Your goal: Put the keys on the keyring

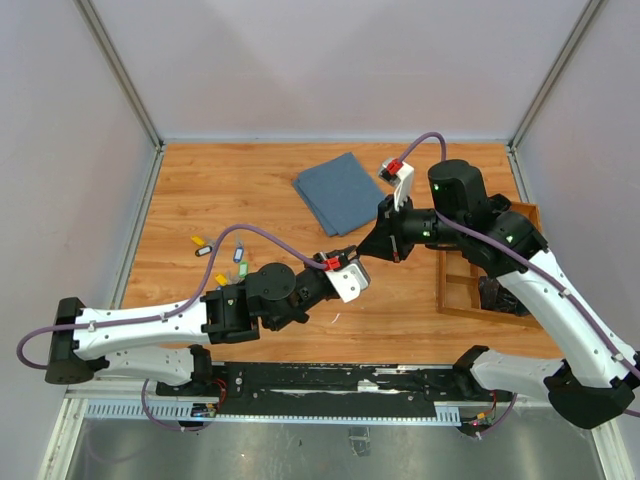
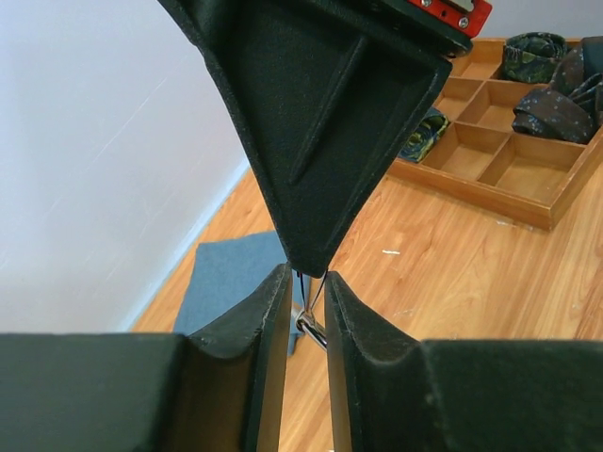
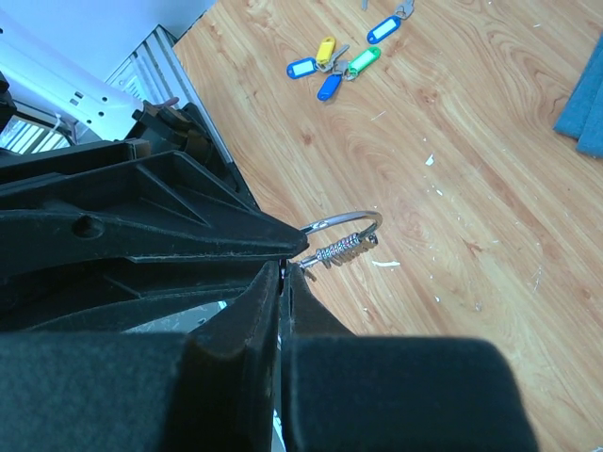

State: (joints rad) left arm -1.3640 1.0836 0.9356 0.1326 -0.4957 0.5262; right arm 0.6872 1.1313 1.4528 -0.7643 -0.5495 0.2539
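Observation:
The keyring, a thin silver wire loop with a coiled silvery bit, hangs above the wood between the two grippers. My right gripper is shut on its near end. In the left wrist view my left gripper has its jaws a narrow gap apart, the ring's metal bit lies between them, and the right gripper's black finger comes down from above. Both grippers meet tip to tip at mid-table, left gripper and right gripper. Several keys with yellow, green and blue tags lie loose on the table, behind the left arm.
A folded blue cloth lies at the back middle of the wooden table. A wooden compartment tray holding dark rolled items stands at the right under the right arm. Grey walls close in the table on three sides.

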